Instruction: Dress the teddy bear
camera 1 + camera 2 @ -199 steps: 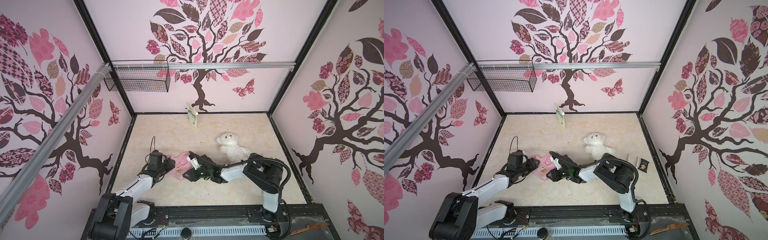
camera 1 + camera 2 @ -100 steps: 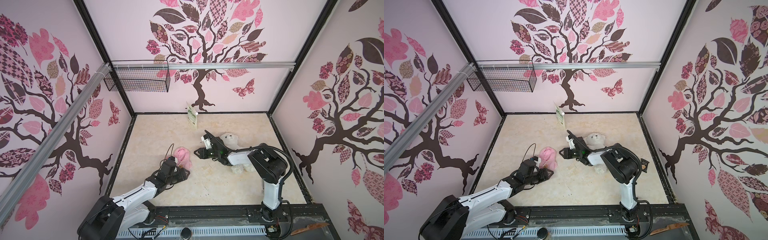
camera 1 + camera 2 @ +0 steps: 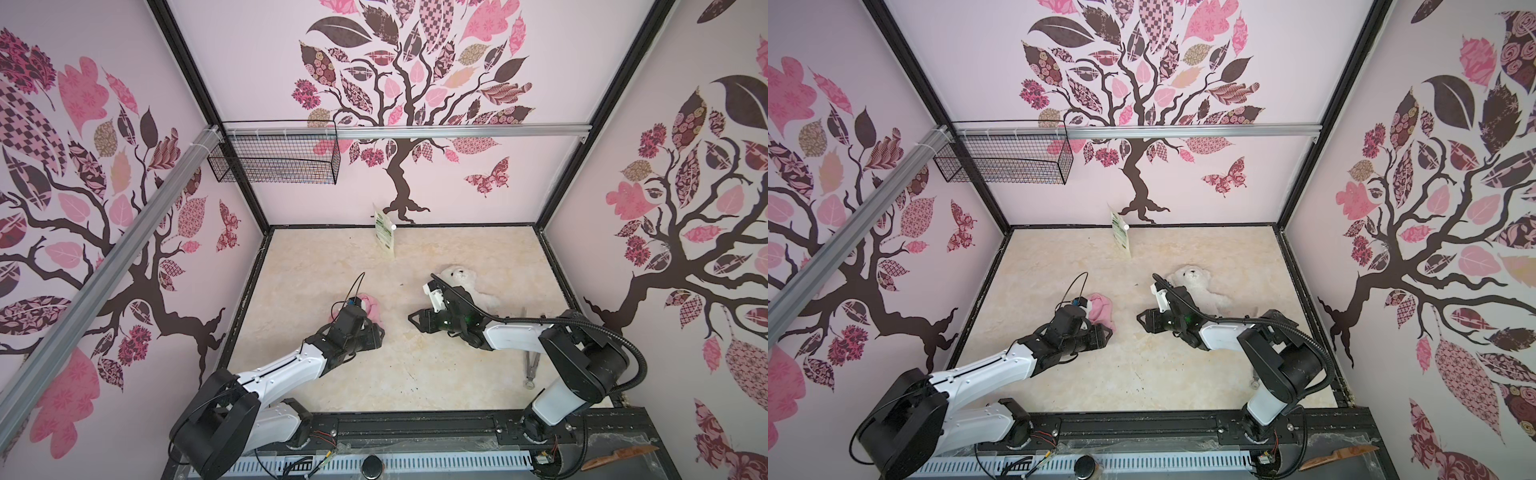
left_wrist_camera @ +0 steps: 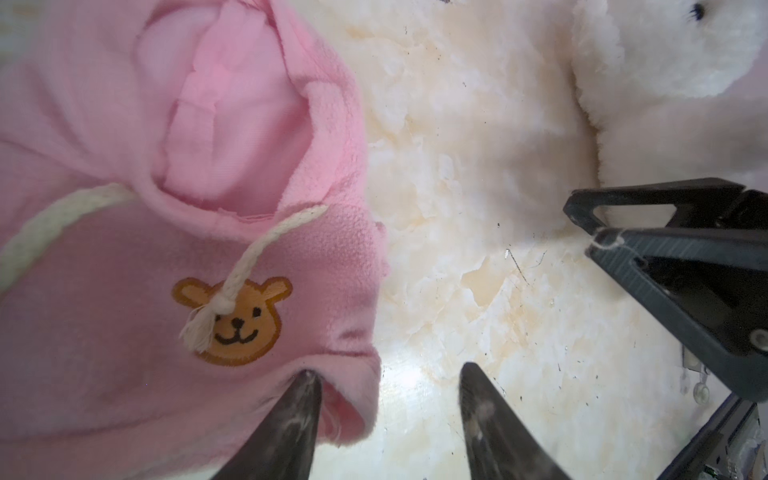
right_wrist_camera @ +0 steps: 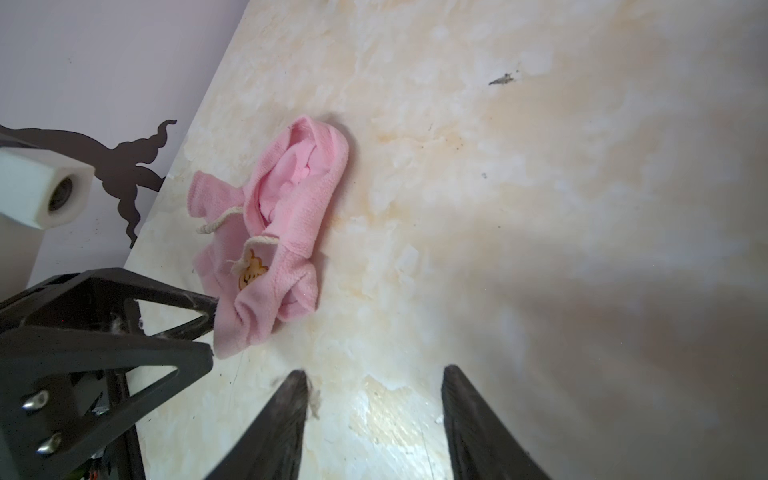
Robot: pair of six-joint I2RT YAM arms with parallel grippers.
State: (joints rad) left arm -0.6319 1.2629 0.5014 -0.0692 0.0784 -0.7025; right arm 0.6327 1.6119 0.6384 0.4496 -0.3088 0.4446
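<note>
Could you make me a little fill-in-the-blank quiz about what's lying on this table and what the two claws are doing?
1. The hooded top is ____ in colour.
2. The patch on its front shows the face of a ____.
3. The right gripper has its jaws apart with ____ between them.
4. One fingertip of the left gripper presses into the top's ____.

Missing words: pink; bear; nothing; hem

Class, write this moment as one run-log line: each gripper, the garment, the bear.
left gripper: open, one jaw touching pink hooded top | right gripper: open, empty | teddy bear: undressed, on floor
</note>
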